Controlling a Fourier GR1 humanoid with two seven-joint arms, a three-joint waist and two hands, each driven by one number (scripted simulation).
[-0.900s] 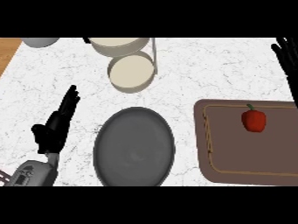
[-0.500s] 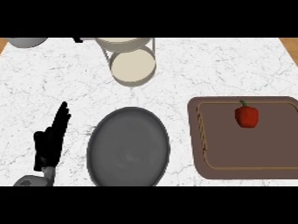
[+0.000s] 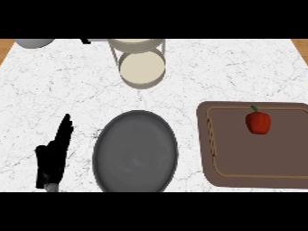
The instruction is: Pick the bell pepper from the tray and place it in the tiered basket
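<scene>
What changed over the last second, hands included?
The right robot hand, earlier at the right edge above the tray, has left view. The left robot hand has drawn back toward the lower edge, open. Nothing grasped: the bell pepper still lies on the tray.

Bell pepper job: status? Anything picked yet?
Done: nothing visible. The bell pepper lies on the brown tray, untouched. In hand: nothing; the left hand shows open at lower left, fingers straight, beside the grey plate, and the right hand is out of view. Left: reach the pepper, grasp it, carry it to the tiered basket at the counter's far side.
</scene>
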